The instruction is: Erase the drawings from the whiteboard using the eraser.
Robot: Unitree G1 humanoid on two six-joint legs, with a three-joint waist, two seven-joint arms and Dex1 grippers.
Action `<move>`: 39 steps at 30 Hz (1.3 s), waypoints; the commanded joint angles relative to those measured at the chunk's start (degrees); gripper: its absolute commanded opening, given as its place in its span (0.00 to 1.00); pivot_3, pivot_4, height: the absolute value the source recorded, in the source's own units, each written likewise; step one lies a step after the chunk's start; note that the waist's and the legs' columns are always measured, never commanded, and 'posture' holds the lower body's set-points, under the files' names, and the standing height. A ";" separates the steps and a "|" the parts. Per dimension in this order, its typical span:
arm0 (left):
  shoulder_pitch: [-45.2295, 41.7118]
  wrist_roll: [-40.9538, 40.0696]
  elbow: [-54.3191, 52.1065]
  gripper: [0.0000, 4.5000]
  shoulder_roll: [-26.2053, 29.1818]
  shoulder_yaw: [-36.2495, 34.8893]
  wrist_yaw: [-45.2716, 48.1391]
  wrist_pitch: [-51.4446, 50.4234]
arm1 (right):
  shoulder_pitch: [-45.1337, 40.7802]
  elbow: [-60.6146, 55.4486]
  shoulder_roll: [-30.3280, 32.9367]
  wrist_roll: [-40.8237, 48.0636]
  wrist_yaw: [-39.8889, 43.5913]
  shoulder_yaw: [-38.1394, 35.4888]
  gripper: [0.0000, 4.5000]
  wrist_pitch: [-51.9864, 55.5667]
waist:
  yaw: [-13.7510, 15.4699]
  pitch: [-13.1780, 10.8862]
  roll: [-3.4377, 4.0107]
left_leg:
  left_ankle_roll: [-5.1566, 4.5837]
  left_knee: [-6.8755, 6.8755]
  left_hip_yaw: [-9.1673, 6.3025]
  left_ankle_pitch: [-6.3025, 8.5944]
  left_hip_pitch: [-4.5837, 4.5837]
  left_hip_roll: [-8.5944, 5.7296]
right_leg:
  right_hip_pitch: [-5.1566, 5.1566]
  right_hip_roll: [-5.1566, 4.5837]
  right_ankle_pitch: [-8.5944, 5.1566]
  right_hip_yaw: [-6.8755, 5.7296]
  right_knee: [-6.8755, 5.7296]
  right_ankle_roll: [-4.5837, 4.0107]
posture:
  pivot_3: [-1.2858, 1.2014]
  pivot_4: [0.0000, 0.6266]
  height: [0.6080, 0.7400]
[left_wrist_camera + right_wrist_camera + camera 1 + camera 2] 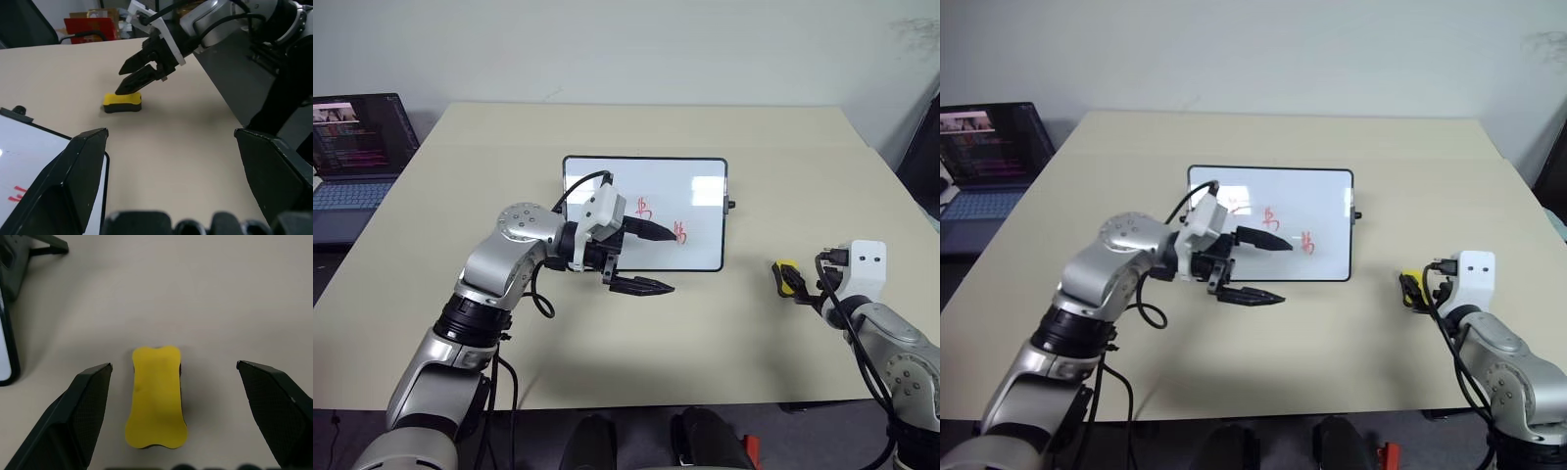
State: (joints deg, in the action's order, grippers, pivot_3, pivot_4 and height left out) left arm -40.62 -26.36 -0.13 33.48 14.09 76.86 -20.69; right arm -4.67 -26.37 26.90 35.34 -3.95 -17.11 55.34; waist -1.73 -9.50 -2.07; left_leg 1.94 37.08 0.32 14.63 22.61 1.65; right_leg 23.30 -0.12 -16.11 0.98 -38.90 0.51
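Observation:
The whiteboard [651, 176] stands tilted in the middle of the table, with the red drawings [643, 208] on its near half. My left gripper [654, 258] hangs open over the board's near edge, pointing right, one finger above the drawings and one over bare table. The eraser [156, 396], a yellow block with a black underside, lies on the table to the right of the board. My right gripper [174, 364] is open just above the eraser, with one finger on each side of it and neither touching. The left wrist view shows the eraser [122, 102] under the right gripper's tips.
An open laptop [357, 147] sits at the table's far left corner. The beige table [636, 352] has bare room in front of the board and between the board and the eraser. A small black knob [731, 206] sticks out of the board's right side.

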 commanded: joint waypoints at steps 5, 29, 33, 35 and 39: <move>-1.81 1.10 -1.43 1.00 -0.87 -0.45 1.08 1.05 | -4.38 4.22 -0.31 -5.36 3.24 2.24 0.99 -3.90 | 0.04 0.00 0.00 | 0.00 0.03 -0.01 0.00 -0.01 -0.01 | 0.00 0.00 0.00 -0.01 -0.03 0.00 | 0.52 0.24 1.00; -0.59 2.35 -2.94 1.00 -0.89 -1.45 -1.30 0.74 | -6.36 11.54 -1.39 -11.67 9.89 2.93 0.99 -4.51 | 0.04 -0.01 0.02 | 0.00 0.02 -0.02 0.00 0.00 0.03 | 0.00 -0.02 0.00 -0.01 -0.03 -0.01 | 0.52 0.24 1.00; -0.27 2.21 -3.26 1.00 -0.64 -1.57 -1.61 0.66 | -6.72 12.57 -1.31 -12.22 10.65 2.41 0.99 -4.60 | 0.03 -0.01 0.02 | 0.00 0.02 -0.02 0.00 0.00 0.03 | 0.00 -0.02 0.01 -0.01 -0.03 -0.01 | 0.52 0.24 1.00; -0.13 2.19 -3.42 1.00 -0.66 -1.70 -1.87 0.54 | -6.89 13.10 -1.55 -12.34 10.77 2.29 0.91 -4.64 | 0.03 -0.01 0.02 | 0.00 0.02 -0.02 0.00 -0.01 0.03 | 0.00 -0.02 0.01 0.00 -0.04 -0.01 | 0.52 0.24 1.00; 0.10 2.15 -3.68 1.00 -0.68 -1.88 -2.27 0.34 | -7.40 13.91 -2.77 -12.15 10.51 1.42 0.75 -4.96 | 0.01 -0.01 0.02 | 0.00 0.03 -0.02 0.00 -0.01 0.03 | 0.00 -0.02 0.01 -0.01 -0.04 -0.01 | 0.52 0.24 1.00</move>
State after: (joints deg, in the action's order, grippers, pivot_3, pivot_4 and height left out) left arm -40.44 -23.82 -1.75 32.41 14.14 74.90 -20.71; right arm -11.14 -12.10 24.23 23.28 6.28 -14.48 51.52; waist -1.72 -9.51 -2.06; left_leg 1.94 37.11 0.30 14.63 22.60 1.67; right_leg 23.30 -0.13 -16.11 0.98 -38.95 0.50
